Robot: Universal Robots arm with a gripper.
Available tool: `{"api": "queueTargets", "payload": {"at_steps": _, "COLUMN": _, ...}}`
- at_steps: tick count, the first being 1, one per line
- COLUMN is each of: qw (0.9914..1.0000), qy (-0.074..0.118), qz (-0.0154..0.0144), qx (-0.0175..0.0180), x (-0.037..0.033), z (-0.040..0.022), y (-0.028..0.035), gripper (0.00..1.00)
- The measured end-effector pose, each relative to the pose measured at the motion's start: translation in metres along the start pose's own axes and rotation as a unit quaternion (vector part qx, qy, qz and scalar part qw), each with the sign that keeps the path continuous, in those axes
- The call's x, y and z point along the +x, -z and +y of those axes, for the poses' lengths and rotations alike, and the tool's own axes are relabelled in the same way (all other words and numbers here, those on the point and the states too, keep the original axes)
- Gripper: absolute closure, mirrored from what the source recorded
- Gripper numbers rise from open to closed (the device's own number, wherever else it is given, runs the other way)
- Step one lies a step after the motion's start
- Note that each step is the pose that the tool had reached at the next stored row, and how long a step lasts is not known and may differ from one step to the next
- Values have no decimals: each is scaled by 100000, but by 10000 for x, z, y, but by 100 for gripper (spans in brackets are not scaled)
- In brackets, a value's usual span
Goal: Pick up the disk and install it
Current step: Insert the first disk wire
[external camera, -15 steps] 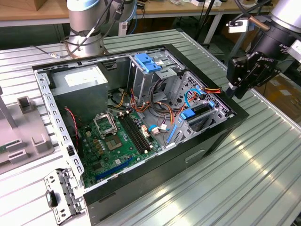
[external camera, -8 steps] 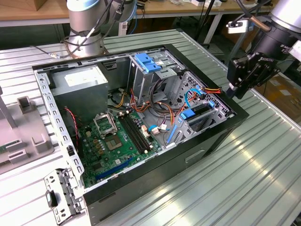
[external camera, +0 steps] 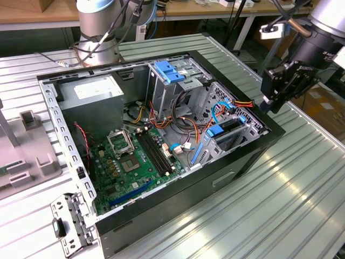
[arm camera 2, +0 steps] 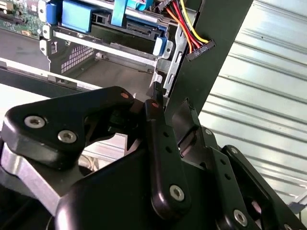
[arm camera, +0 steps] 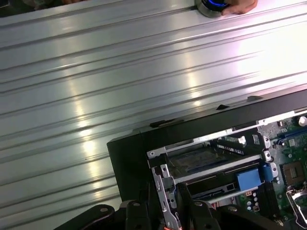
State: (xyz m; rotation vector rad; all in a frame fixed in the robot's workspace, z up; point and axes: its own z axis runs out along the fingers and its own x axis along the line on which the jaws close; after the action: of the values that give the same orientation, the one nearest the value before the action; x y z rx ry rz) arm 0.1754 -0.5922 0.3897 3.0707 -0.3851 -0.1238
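Furthest toward the exterior view's left, a grey fixture sits on the ribbed metal desk. Next to it lies the open computer case. Inside the case, going toward the exterior view's right, come the grey power-supply box, the green motherboard, and an upright drive cage with a blue bracket on top. Beyond these, at the case's front corner, the disk sits in a slot of the low metal bay, with blue rails at both of its ends. A bundle of red and yellow wires ends just above that bay. Just outside the case rim is the black gripper, near the wires and apart from the disk. In the second wrist view its fingers stand slightly parted. They hold nothing and touch nothing, and the bay's metal edge lies beyond them.
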Motion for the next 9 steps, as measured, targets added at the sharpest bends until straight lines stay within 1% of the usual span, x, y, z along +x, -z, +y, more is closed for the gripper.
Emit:
{"api": "queueTargets", "payload": {"at_steps": 1, "qw": 99998, "qy": 647, "qz": 35, "qx": -48, "x": 0, "z": 0, "y": 0, "gripper": 64}}
{"api": "queueTargets", "payload": {"at_steps": 3, "qw": 99998, "qy": 556, "qz": 35, "qx": -42, "x": -3, "z": -10, "y": -1, "gripper": 64}}
{"api": "queueTargets", "payload": {"at_steps": 6, "qw": 99991, "qy": -1340, "qz": -69, "qx": 96, "x": -2, "z": -11, "y": -12, "gripper": 64}}
{"api": "queueTargets", "payload": {"at_steps": 8, "qw": 99952, "qy": -3070, "qz": -163, "qx": 226, "x": -2, "z": -11, "y": -22, "gripper": 64}}
{"api": "queueTargets", "payload": {"at_steps": 9, "qw": 99919, "qy": -4017, "qz": -219, "qx": 304, "x": -1, "z": -12, "y": -30, "gripper": 64}}
